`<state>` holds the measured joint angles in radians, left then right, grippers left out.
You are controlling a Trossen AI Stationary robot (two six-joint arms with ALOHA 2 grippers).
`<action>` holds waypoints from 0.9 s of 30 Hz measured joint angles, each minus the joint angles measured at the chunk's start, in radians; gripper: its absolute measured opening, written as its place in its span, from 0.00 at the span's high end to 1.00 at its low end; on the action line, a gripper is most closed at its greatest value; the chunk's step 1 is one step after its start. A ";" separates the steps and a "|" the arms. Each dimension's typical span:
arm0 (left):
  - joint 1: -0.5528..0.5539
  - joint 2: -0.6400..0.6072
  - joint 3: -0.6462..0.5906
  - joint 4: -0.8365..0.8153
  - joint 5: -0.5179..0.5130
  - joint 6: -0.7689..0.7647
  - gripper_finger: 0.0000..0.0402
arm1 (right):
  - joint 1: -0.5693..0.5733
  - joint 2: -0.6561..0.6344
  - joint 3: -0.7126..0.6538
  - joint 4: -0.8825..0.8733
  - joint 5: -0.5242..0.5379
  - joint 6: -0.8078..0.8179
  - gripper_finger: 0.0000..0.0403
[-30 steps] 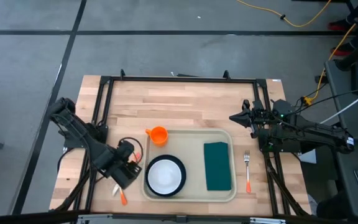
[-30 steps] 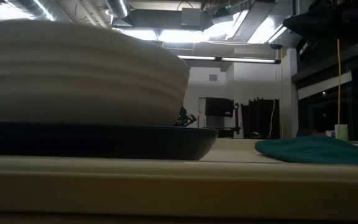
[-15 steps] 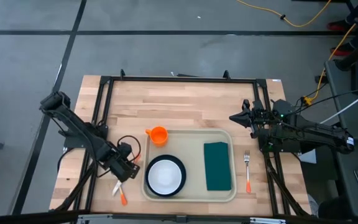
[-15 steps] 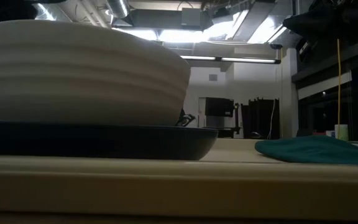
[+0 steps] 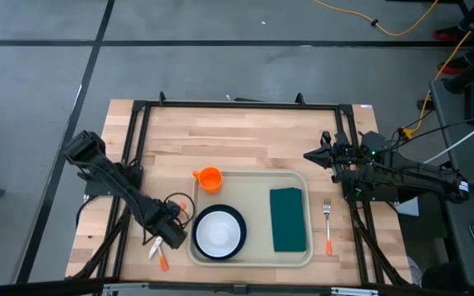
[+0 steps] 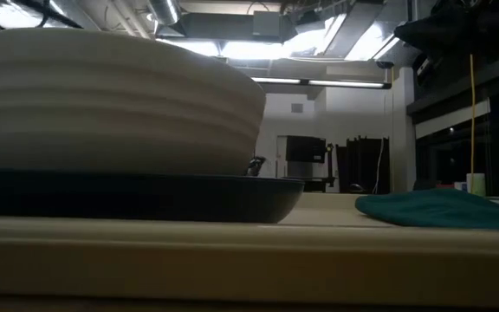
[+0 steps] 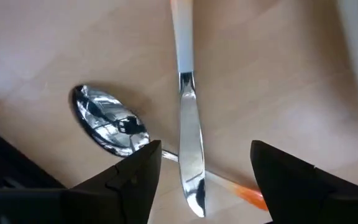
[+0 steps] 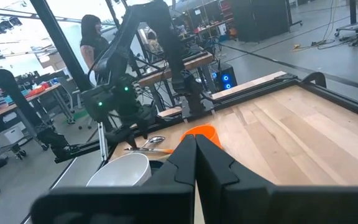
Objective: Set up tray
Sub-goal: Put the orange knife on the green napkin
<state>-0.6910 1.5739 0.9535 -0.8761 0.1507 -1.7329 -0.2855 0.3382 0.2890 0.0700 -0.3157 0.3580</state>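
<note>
The beige tray (image 5: 252, 256) holds a dark teal plate (image 5: 239, 233) with a white bowl (image 5: 217, 233), an orange cup (image 5: 210, 178) and a green napkin (image 5: 287, 219). Left of the tray, an orange-handled knife (image 7: 188, 143) lies flat on the wood across a spoon (image 7: 107, 124) with an orange handle (image 7: 248, 194). My left gripper (image 7: 207, 180) points down over them, open, one finger on either side of the knife's blade, touching nothing that I can see. My right gripper (image 5: 311, 154) waits shut at the table's far right.
A fork (image 5: 327, 222) with an orange handle lies on the wood right of the tray. A black frame (image 5: 237, 104) runs round the table's far and side edges. Bare wood lies between the tray and the far edge. A person (image 8: 95, 37) stands beyond the table.
My left gripper has come down toward the knife and spoon left of the tray, tipping until it points straight down. Its fingers stay open. The knife, the spoon and the things on the tray have kept still.
</note>
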 joint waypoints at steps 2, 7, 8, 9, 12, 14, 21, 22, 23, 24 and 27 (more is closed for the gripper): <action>0.000 0.015 0.000 0.035 -0.001 0.001 0.40 | 0.000 0.000 0.000 0.000 0.000 0.000 0.99; 0.000 0.045 0.000 0.099 -0.033 0.000 0.41 | 0.000 0.000 0.000 0.000 0.000 0.000 0.99; 0.000 0.053 0.000 0.098 -0.032 0.000 0.41 | 0.000 0.000 0.000 0.000 0.000 0.000 0.99; 0.000 0.061 0.000 0.098 -0.028 0.000 0.41 | 0.000 0.000 0.000 0.000 0.000 0.000 0.99; 0.000 0.081 0.000 0.099 -0.023 0.003 0.42 | 0.000 0.000 0.000 0.000 0.000 0.000 0.99; 0.000 0.088 0.000 0.099 -0.024 0.003 0.43 | 0.000 0.000 0.000 0.000 0.000 0.000 0.99; 0.000 0.093 0.000 0.095 -0.025 0.016 0.44 | 0.000 0.000 0.000 0.000 0.000 -0.003 0.99; 0.000 0.093 0.000 0.095 -0.025 0.017 0.44 | 0.000 0.000 0.000 0.000 0.000 -0.003 0.99; 0.000 0.093 0.000 0.095 -0.025 0.018 0.44 | 0.000 0.000 0.000 0.000 0.000 -0.003 0.99; 0.000 0.093 0.000 0.094 -0.025 0.018 0.44 | 0.000 0.000 0.000 0.000 0.000 -0.003 0.99; 0.000 0.093 0.000 0.088 -0.025 0.026 0.44 | 0.000 0.000 0.000 0.000 0.000 -0.002 0.99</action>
<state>-0.6907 1.6665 0.9535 -0.7884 0.1257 -1.7071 -0.2859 0.3382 0.2890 0.0700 -0.3157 0.3557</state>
